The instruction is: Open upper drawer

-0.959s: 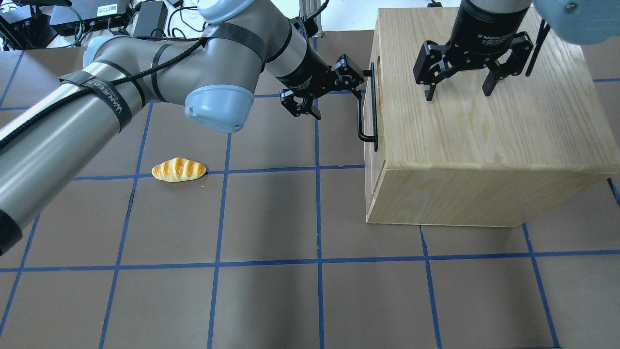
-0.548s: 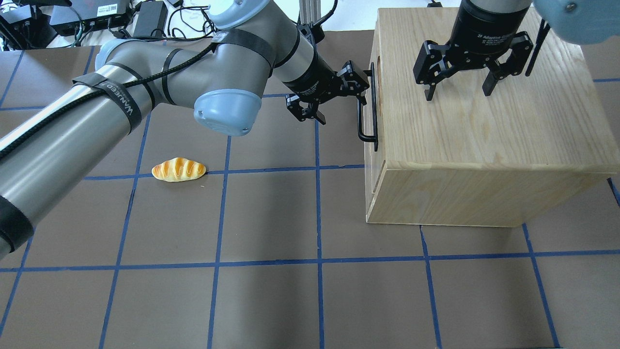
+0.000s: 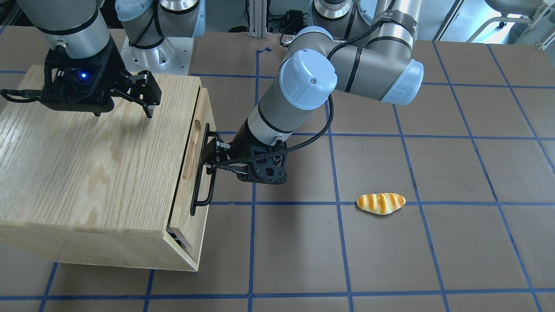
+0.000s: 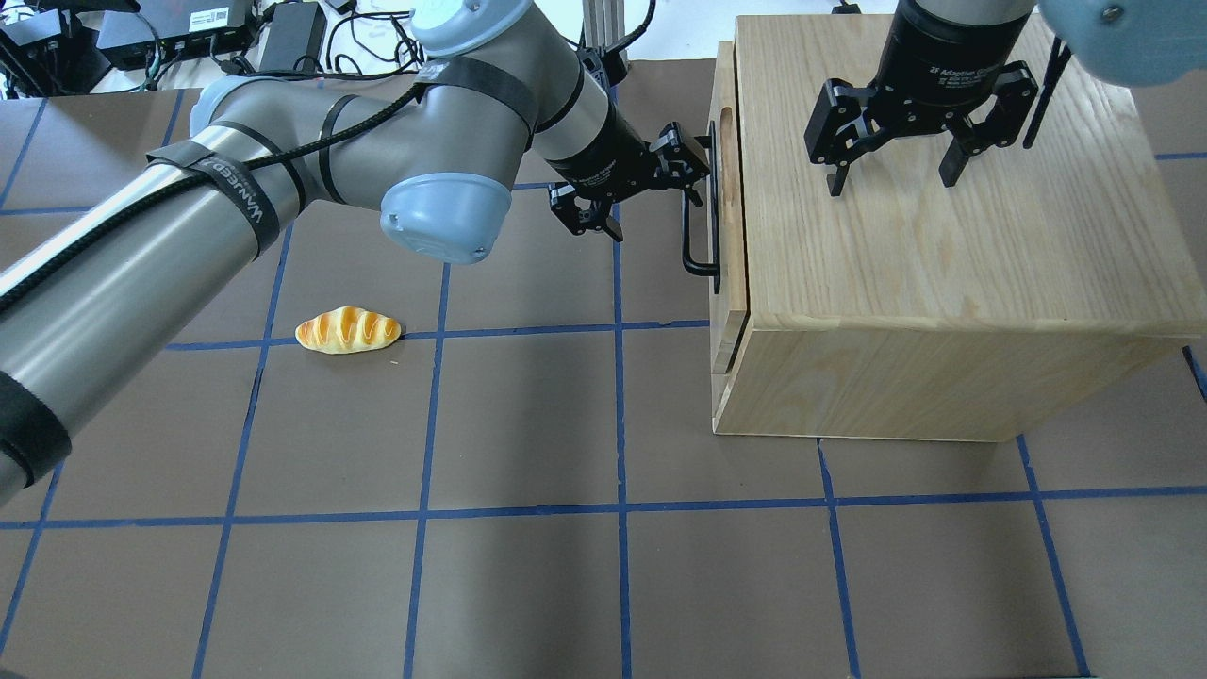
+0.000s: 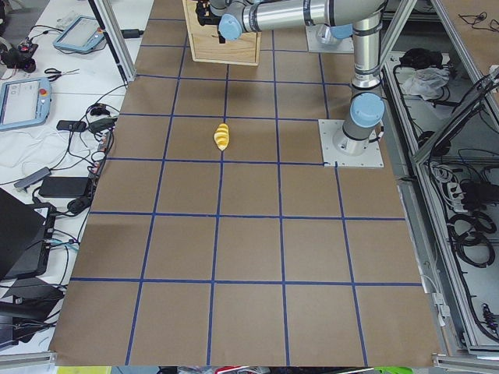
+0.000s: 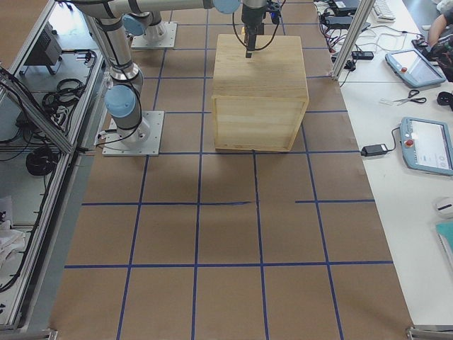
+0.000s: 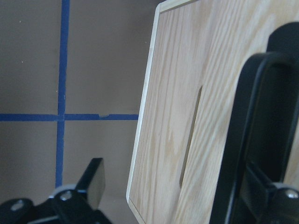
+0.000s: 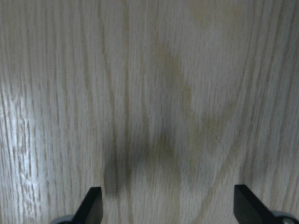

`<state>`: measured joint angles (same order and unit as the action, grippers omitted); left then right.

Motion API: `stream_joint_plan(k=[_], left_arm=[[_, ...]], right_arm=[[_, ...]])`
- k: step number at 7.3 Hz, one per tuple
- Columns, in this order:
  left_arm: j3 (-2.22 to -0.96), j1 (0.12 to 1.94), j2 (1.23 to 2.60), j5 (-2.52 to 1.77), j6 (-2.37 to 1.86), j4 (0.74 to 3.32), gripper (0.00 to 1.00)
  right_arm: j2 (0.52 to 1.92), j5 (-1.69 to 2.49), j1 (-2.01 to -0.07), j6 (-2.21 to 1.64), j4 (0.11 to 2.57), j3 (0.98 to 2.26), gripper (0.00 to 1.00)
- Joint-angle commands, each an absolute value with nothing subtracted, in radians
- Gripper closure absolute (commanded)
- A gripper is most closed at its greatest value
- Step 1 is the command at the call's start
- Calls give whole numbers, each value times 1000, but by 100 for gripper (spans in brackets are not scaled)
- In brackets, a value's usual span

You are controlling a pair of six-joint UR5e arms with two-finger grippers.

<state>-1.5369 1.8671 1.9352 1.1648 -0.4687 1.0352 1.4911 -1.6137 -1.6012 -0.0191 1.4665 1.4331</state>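
The upper drawer [image 4: 726,292] is a light-wood panel with an oval notch and a long black bar handle [image 4: 687,240]. It stands slightly out of the oak cabinet [image 4: 943,236]. My left gripper [image 4: 655,203] is open, with one finger hooked behind the handle and the other out over the table. The left wrist view shows the drawer front [image 7: 173,93], the handle [image 7: 247,140] and my left gripper [image 7: 180,196]. The front view shows the drawer [image 3: 182,199], its handle [image 3: 195,203] and my left gripper [image 3: 223,160]. My right gripper [image 4: 886,179] is open, pointing down just over the cabinet top [image 8: 154,93].
A toy bread roll [image 4: 348,330] lies on the brown mat left of the cabinet in the top view, right of it in the front view [image 3: 380,203]. Blue tape lines grid the table. Cables and power boxes [image 4: 189,33] sit beyond the far left edge.
My left gripper moved in and hooked a finger behind the handle. It then drew back, and the drawer slid a little out of the cabinet. The right gripper has not moved.
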Motion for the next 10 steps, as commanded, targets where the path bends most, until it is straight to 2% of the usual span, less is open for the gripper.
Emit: stream_joint_plan(k=[1,10], left_arm=[[-1536,1864,1925,1169,-453,1035,0],[-1548,1832,1911,1236,-351,1049,0]], right_arm=[[1491,-1614,-1601,-18,1466,1433,0],[1491,-1614,-1601,-20,1466,1433,0]])
